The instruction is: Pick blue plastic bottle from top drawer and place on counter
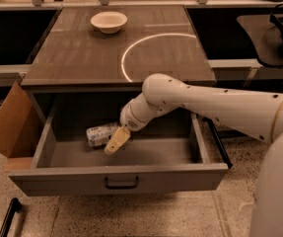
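The top drawer (119, 177) is pulled open below the counter (82, 58), which bears a thin white circle. The blue plastic bottle (100, 135) lies on its side inside the drawer, left of centre, near the back. My gripper (115, 143) reaches down into the drawer from the right on the white arm. Its tan fingers (117, 139) sit just right of the bottle, touching or nearly touching its right end. I cannot see the bottle's cap end, which the gripper hides.
A white bowl (109, 21) stands at the back of the counter. A brown cardboard flap (10, 125) leans at the drawer's left side. A dark handle (8, 218) lies on the speckled floor at lower left. Dark furniture stands at right.
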{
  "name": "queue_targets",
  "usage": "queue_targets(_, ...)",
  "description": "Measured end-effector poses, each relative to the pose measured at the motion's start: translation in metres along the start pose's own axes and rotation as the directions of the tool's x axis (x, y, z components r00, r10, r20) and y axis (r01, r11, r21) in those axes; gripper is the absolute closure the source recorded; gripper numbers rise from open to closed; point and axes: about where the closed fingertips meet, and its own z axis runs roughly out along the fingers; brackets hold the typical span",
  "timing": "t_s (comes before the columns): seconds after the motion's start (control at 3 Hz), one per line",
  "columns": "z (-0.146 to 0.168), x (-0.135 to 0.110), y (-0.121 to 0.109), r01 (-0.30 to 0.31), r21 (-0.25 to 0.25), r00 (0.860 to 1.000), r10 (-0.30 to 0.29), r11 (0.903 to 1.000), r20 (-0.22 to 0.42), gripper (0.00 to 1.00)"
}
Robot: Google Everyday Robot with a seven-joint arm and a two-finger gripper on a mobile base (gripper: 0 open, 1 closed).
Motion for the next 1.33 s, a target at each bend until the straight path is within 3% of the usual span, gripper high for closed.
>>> queue_targets(0.33,0.021,0.000,-0.002,-0.002,-0.013,1.000,0.002,0.9999,-0.007,0.19)
queue_targets(0.67,0.027,0.006,0.002,-0.012,-0.011,1.000,0.012,0.9999,-0.016,0.50)
queue_targets(1.0,0.015,0.011,0.008,-0.015,0.005,1.000,0.016,0.9999,-0.020,0.73)
queue_targets(1.33,-0.037,0.006,0.026,0.008,0.033,0.999,-0.009,0.9994,0.030,0.96)
